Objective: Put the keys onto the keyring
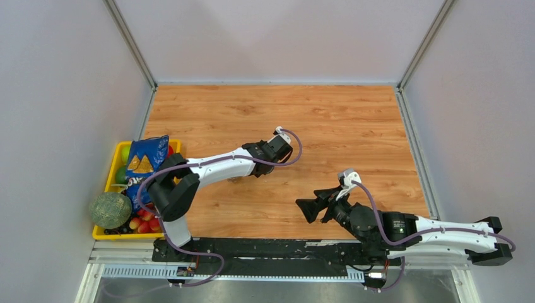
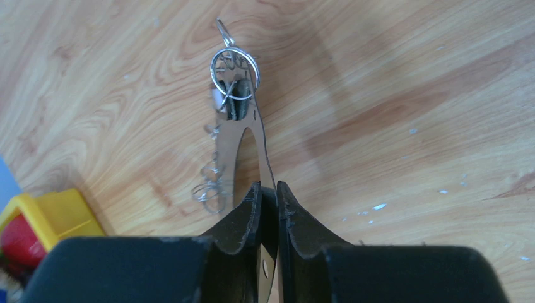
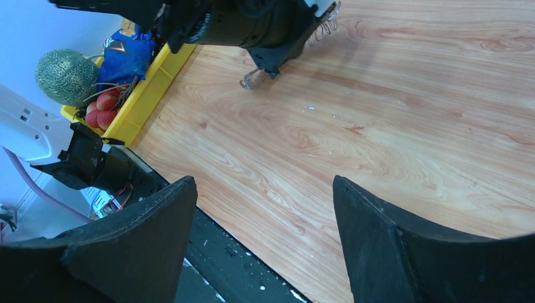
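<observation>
Metal keyring [image 2: 227,148], one, clamped in left tool [image 2: 269,187]; one black key [image 2: 238,103] at far end; right tool [image 3: 264,183] apart.

Orange-brown wood-grain surface [image 1: 277,113]; silver-grey thin metal keyring hoop [image 2: 226,151]; bright yellow plastic tray [image 1: 120,150]; blue-and-orange crisp bag [image 1: 144,165]; grey-green netted round melon [image 1: 109,210]; small red fruits [image 1: 146,222].

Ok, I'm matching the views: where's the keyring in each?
Top external: not visible, under the left gripper.
Left wrist: keyring, centre, running up from the fingers.
Right wrist: top, probably the glint under that gripper.
Shared landmark: yellow tray, left in all views.
</observation>
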Robot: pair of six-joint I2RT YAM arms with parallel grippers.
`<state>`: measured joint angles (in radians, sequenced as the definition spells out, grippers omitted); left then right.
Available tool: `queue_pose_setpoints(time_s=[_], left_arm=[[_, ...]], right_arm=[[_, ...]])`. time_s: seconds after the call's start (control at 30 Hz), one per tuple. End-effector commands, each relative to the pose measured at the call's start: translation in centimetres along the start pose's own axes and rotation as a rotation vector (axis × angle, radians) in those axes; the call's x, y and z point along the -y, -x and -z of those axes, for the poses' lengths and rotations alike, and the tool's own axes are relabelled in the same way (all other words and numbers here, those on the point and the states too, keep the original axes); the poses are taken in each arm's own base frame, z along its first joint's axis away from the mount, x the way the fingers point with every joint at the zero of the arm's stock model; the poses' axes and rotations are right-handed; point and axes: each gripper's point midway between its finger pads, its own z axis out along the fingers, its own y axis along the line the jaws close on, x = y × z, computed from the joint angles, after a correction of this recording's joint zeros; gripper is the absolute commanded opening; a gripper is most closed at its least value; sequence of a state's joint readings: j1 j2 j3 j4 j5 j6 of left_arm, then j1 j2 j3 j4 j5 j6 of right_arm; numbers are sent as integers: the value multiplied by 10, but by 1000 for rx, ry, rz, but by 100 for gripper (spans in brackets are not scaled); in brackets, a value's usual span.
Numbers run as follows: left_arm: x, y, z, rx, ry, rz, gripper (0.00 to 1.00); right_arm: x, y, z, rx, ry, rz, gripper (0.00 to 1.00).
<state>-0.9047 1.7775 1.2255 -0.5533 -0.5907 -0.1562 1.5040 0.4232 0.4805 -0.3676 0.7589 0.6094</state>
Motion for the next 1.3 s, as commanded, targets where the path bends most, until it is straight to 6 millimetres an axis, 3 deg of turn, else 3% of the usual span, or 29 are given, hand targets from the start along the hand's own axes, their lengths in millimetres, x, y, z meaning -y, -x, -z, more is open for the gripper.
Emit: queue_pose_setpoints(time_s=[0.0, 0.37, 0.5, 0.63, 0.83, 0.97, 1.03, 1.1, 1.2, 1.27], left_arm=[[34, 17, -13, 24, -121, 70, 18], [74, 39, -15, 55, -298, 139, 40], [87, 51, -5, 83, -391, 173, 44], [86, 65, 10, 128, -426, 189, 48], [62, 91, 53, 269, -414, 203, 59], [34, 110, 107, 430, -450, 232, 65], [30, 109, 120, 470, -475, 226, 69], [13, 113, 153, 570, -508, 242, 73], [-2, 107, 175, 631, -517, 241, 75], [-12, 101, 189, 662, -519, 238, 90]], right_arm=[[2, -1, 7, -7, 18, -48, 84], [8, 1, 15, -11, 27, -60, 100], [7, 5, 16, -8, 25, -58, 100], [6, 9, 17, -4, 22, -60, 100], [3, 17, 15, 2, 5, -51, 100], [0, 24, 11, 6, -25, -19, 100], [-1, 29, 9, 12, -43, 3, 100], [-3, 35, 7, 20, -61, 27, 100], [-8, 48, 3, 36, -88, 62, 100], [-13, 55, 0, 44, -107, 76, 100]])
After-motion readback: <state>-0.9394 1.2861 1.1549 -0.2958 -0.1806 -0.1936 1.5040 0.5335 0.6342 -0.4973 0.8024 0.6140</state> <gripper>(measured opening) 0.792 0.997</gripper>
